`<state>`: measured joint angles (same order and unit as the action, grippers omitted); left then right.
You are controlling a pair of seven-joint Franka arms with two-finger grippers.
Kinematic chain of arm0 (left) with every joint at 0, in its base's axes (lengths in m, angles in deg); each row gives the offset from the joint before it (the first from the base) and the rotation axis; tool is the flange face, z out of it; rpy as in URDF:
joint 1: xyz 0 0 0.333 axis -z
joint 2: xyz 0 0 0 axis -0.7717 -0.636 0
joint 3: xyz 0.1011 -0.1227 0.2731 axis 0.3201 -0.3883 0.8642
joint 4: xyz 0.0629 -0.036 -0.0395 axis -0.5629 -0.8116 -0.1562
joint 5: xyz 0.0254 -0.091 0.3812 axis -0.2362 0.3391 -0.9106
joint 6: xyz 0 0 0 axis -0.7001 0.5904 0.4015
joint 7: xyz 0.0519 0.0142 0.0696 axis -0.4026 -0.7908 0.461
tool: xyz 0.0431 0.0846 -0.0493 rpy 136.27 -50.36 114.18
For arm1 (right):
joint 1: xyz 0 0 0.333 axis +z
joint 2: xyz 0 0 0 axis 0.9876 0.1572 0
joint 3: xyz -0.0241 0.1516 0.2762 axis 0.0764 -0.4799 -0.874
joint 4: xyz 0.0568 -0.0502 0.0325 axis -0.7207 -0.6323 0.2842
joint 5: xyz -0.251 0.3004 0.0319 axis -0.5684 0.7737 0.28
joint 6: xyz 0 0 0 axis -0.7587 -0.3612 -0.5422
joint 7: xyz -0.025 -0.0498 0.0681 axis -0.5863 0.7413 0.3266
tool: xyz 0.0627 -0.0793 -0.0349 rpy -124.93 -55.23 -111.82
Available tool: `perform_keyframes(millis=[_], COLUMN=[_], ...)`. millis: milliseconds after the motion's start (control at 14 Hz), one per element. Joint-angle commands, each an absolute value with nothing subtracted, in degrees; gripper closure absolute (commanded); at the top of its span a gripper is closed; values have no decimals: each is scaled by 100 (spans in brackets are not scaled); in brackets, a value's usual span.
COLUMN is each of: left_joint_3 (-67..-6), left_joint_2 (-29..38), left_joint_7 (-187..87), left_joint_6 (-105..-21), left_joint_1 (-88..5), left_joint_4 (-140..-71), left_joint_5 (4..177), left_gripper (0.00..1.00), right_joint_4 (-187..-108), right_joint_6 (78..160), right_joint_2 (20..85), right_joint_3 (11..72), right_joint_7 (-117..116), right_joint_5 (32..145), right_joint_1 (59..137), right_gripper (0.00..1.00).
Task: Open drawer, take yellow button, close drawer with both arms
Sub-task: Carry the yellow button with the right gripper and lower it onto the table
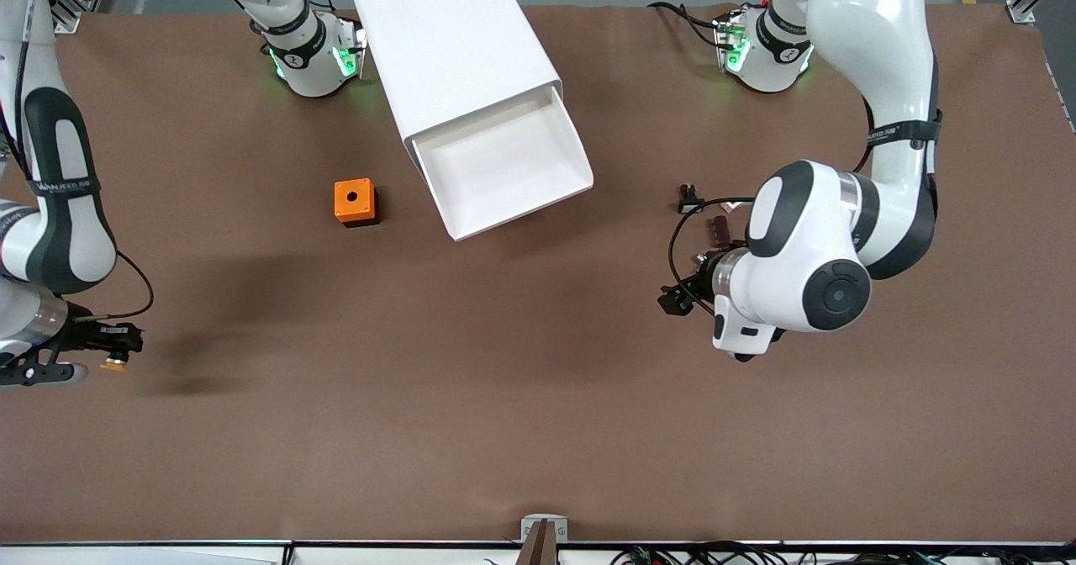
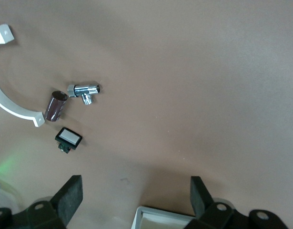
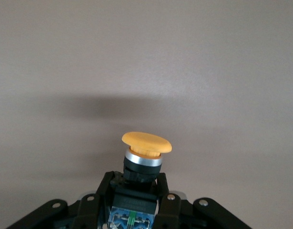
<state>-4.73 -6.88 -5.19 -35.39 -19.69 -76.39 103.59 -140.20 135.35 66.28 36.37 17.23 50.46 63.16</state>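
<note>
The white cabinet [image 1: 458,44] lies at the middle of the table near the arms' bases. Its top drawer [image 1: 525,206] is pulled out toward the front camera, and its tray shows nothing inside. My right gripper [image 1: 109,355] hovers over the table at the right arm's end, shut on the button [image 1: 113,366]. In the right wrist view the button's orange cap [image 3: 146,142] stands up between my gripper's [image 3: 136,187] closed jaws. My left gripper [image 1: 670,298] is open and empty over bare table toward the left arm's end. Its fingers [image 2: 70,196] stand wide apart, with a drawer corner [image 2: 156,218] between them.
An orange cube with a round hole [image 1: 354,202] sits beside the drawer toward the right arm's end. Small parts lie by the left arm: a black piece with a white face [image 2: 68,139], a brown cylinder [image 2: 55,106], a chrome fitting [image 2: 84,90] and a white curved bracket [image 2: 13,107].
</note>
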Motion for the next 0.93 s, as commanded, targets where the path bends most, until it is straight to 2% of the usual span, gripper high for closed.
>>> perform_keyframes(millis=[0,356,712,783,854], left_joint_3=[-464,-472,-490,-490,-490], left_joint_2=[-573,-565,-565,-565,-565], left_joint_7=[-590,-598,-598,-598,-598], left_joint_6=[-3916,-4453,-4585,-4585,-4585], left_joint_1=[-1606,-1105,-902,-902,-902], left_joint_4=[-7816,-7938,-7965,-7957,-7956], left_joint_5=[10031,9593,9398,9398,9398], left_gripper=[1,1,1,1,1], right_joint_4=[-13936,-13936,-13901,-13892,-13892], right_joint_6=[13770,14024,14140,14148,14148], right_joint_2=[6914,7178,7267,7293,7293], right_joint_3=[3465,3474,3483,3483,3483], right_joint_7=[2117,2460,2699,2699,2664], right_joint_5=[5073,5381,5363,5354,5372], right_joint_1=[6092,6118,6206,6206,6206], right_gripper=[100,100,99,97,87])
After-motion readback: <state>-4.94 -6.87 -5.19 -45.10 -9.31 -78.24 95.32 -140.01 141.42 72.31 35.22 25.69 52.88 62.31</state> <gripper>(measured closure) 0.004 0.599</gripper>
